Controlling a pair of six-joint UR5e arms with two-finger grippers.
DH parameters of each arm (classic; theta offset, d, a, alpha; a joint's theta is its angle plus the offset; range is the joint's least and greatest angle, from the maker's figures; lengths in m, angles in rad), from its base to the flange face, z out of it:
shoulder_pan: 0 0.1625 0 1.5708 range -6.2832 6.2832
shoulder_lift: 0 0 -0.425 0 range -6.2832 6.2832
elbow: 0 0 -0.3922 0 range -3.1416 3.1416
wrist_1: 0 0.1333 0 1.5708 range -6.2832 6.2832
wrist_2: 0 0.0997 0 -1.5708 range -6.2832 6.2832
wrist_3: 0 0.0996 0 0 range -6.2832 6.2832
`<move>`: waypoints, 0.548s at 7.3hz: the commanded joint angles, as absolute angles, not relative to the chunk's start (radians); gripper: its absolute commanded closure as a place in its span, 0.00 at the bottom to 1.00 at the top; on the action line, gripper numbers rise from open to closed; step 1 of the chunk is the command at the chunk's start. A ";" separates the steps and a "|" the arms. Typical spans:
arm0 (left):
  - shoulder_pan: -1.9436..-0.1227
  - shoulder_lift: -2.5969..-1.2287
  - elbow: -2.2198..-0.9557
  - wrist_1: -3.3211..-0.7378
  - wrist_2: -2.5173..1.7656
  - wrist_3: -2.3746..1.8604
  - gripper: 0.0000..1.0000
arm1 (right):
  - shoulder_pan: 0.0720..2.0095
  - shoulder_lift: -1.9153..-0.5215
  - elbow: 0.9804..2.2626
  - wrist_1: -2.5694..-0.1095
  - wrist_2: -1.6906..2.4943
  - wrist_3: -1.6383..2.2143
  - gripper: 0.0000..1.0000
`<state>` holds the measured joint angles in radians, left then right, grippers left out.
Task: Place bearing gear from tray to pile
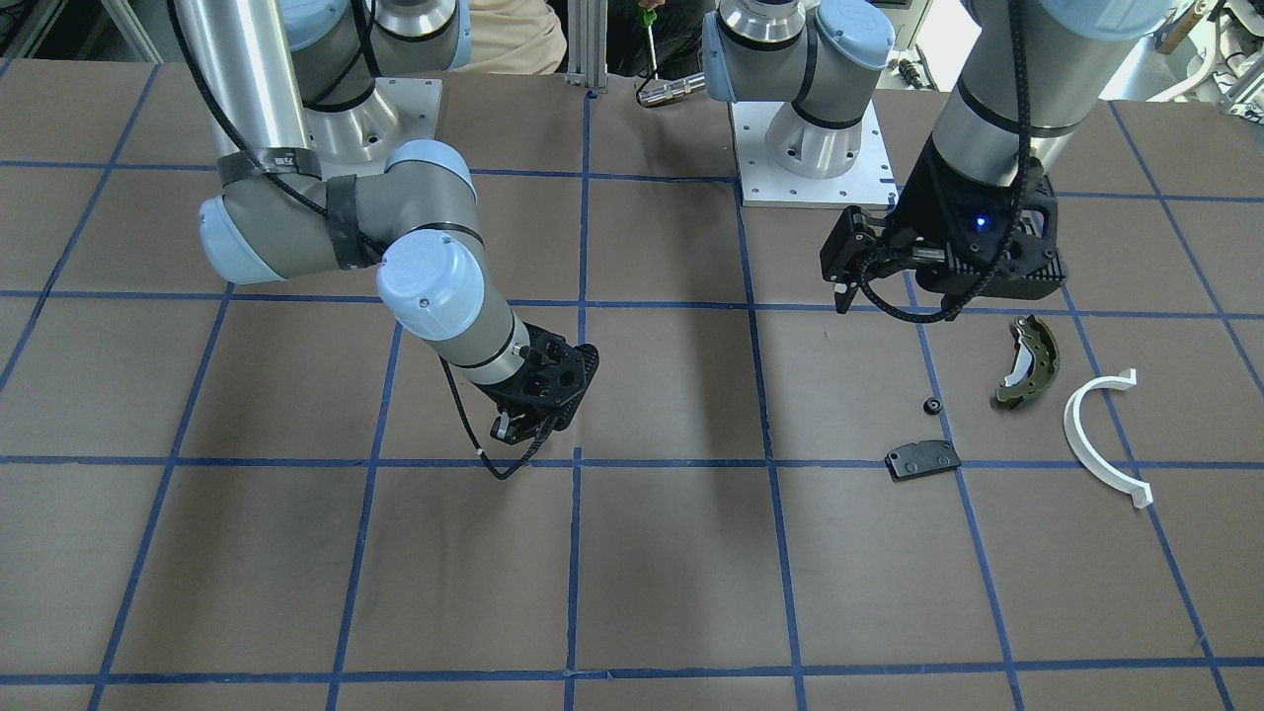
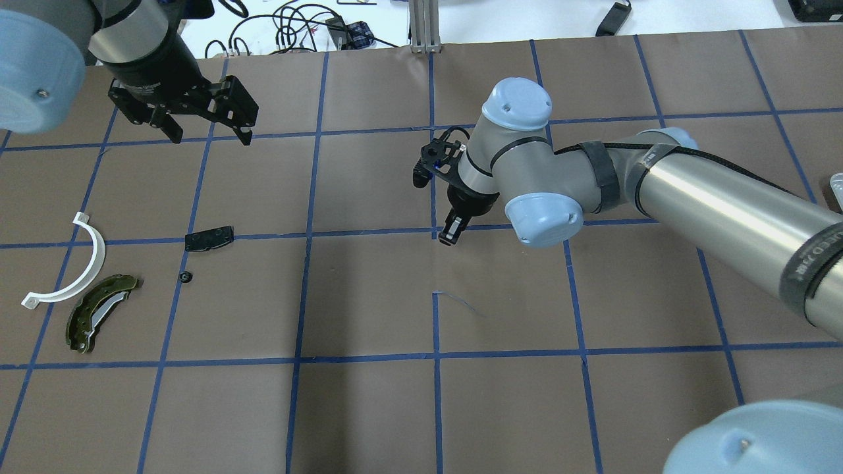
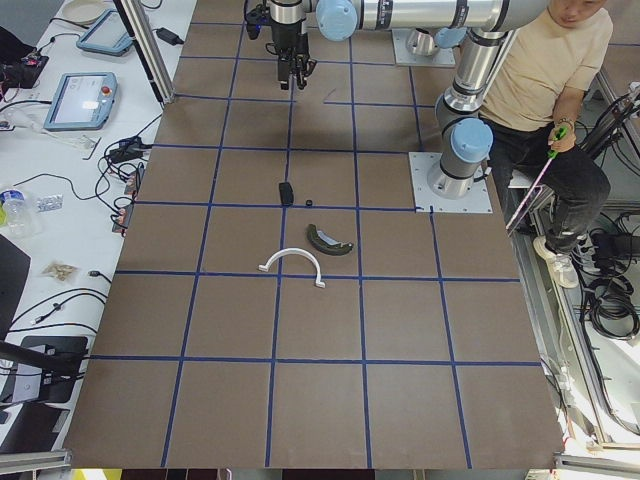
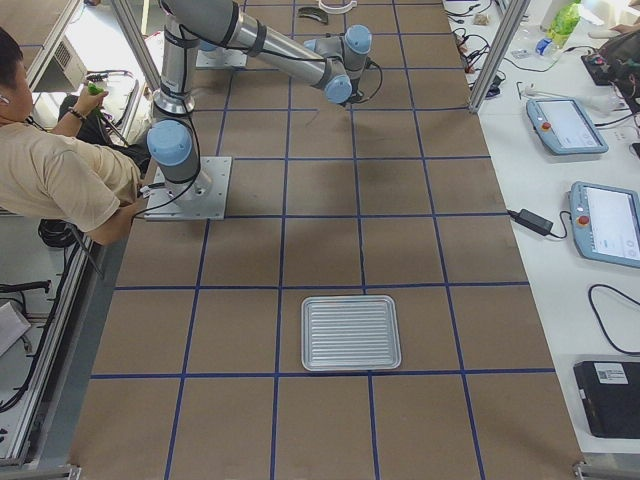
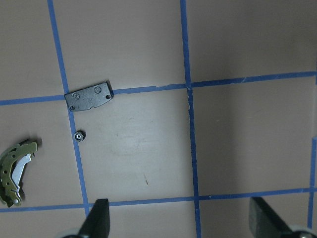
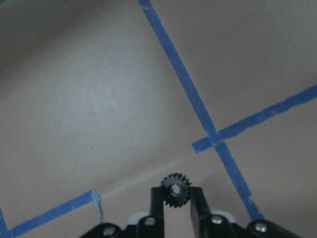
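Observation:
My right gripper (image 6: 175, 201) is shut on a small black bearing gear (image 6: 175, 190), held just above the table near a blue tape crossing; the overhead view shows this gripper (image 2: 449, 234) mid-table. The pile lies at the table's left end: a black plate (image 2: 209, 238), an olive brake shoe (image 2: 99, 313), a white half-ring (image 2: 72, 266) and another small gear (image 2: 186, 277) loose beside them. My left gripper (image 2: 211, 137) hangs open and empty above the table beyond the plate. The ribbed metal tray (image 4: 350, 332) sits empty at the right end.
Brown paper with a blue tape grid covers the table (image 2: 369, 309). The arm bases (image 1: 815, 148) stand on plates at the robot's edge. A seated person (image 3: 545, 90) is behind the bases. Tablets and cables (image 3: 85, 100) lie on the side bench.

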<state>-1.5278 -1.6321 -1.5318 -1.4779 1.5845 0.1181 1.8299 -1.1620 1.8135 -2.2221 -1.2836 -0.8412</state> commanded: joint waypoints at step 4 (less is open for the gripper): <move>-1.532 -1.615 -1.557 -1.473 1.589 0.103 0.00 | 1.947 -1.157 1.841 -2.276 -1.282 -0.735 0.30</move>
